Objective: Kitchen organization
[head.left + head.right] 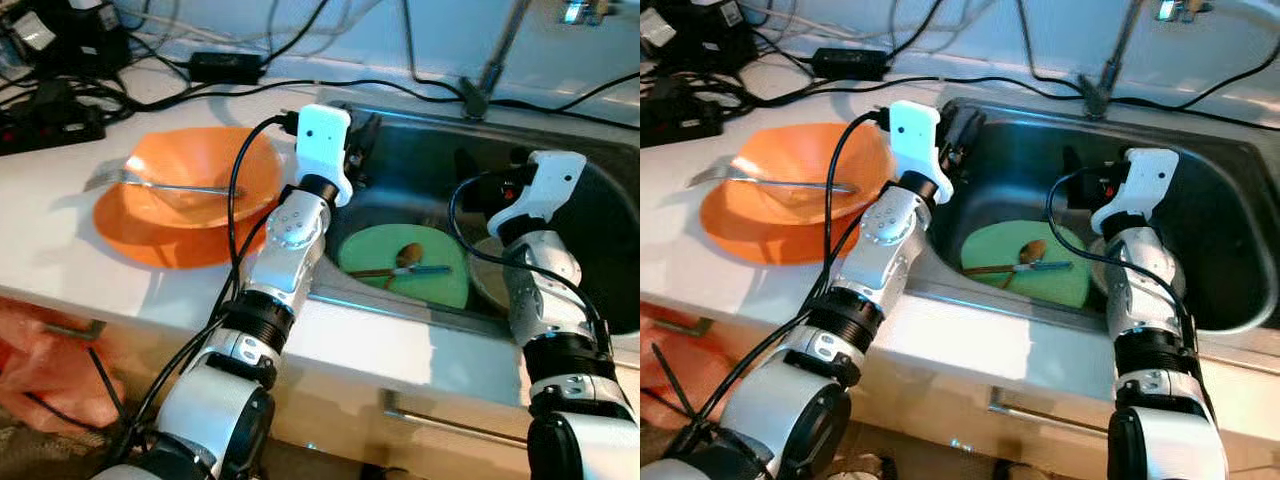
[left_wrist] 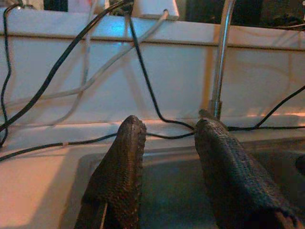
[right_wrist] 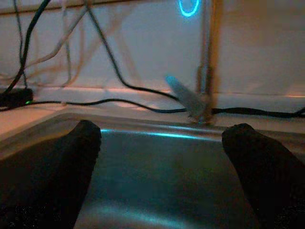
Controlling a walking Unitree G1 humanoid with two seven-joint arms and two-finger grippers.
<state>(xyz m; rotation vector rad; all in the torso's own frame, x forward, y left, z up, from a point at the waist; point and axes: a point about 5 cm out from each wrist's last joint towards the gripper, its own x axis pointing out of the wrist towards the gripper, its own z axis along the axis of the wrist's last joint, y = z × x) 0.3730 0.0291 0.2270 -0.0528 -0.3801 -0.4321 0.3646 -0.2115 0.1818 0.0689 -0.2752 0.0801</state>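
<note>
lying flat on the green plate in the sink: one spoon, long axis crosswise, bowl up near mid-plate (my likeliest pick). left gripper and right gripper hover over the basin, both spread, empty. whole body moving sideways, i judge; next, on to the right along the counter.

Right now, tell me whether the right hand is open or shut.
Open. In the right wrist view the right hand has its two black fingers spread wide, bare sink between them, holding nothing.
</note>
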